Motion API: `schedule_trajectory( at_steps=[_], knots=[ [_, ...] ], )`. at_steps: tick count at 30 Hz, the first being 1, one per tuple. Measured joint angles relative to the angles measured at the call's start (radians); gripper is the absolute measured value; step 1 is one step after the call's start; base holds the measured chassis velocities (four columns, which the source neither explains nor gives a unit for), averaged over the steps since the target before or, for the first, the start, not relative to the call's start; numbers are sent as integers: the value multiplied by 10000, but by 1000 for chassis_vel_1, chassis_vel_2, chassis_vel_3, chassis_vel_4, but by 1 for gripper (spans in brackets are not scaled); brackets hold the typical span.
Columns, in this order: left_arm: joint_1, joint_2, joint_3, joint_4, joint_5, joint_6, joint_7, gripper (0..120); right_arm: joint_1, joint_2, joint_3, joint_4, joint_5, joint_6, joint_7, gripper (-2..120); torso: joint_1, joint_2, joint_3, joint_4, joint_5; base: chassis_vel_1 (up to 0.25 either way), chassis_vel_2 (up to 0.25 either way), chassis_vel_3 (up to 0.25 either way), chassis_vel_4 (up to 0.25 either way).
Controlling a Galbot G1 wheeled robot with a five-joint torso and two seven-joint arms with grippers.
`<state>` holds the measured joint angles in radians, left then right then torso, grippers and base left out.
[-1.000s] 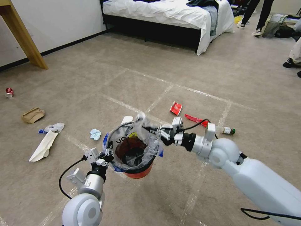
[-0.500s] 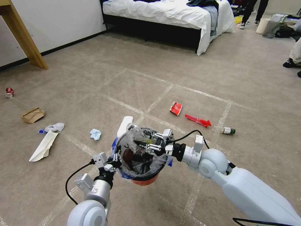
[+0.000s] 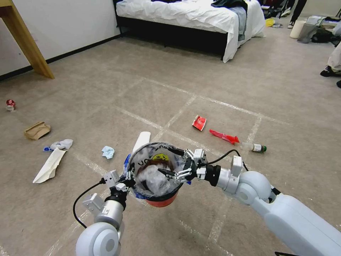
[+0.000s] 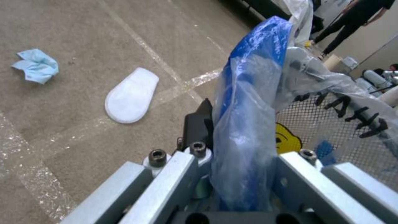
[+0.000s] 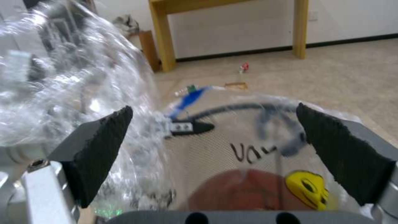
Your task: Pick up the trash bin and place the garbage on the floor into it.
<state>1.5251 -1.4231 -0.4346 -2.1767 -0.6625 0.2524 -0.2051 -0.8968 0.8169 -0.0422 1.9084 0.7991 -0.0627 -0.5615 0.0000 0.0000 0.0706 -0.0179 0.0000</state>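
Above the floor, the trash bin (image 3: 155, 185) hung in the air, its bagged rim pinched in the left tool (image 3: 126, 177). The right tool (image 3: 179, 164) sat over the bin's mouth with its fingers spread and empty, clear plastic bunched inside below it; a drop-off looked just finished. The next move would call for fetching more garbage: a white foam piece (image 3: 141, 140) just beyond the bin, blue tissue (image 3: 108, 152) nearby, a bottle (image 3: 254, 147) and red wrapper (image 3: 199, 122) farther off.
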Motion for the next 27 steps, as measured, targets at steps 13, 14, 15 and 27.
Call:
schedule_trajectory(
  at_steps=[13,14,15,27],
  knots=[
    [146,40,-5,-19,91,-18,142,4,769,375,235,-529,-475,144,332,100,0,0,0,1,0,0,0,0,0],
    [146,40,-5,-19,91,-18,142,4,769,375,235,-529,-475,144,332,100,0,0,0,1,0,0,0,0,0],
    [140,38,0,-17,100,-18,144,4,873,420,189,-552,-480,144,373,100,0,1,0,2,-1,0,0,0,0],
    [5,58,-246,163,183,-45,21,4,33,441,1760,-1147,18,270,1532,100,0,0,-1,-1,1,0,0,0,0]
  ],
)
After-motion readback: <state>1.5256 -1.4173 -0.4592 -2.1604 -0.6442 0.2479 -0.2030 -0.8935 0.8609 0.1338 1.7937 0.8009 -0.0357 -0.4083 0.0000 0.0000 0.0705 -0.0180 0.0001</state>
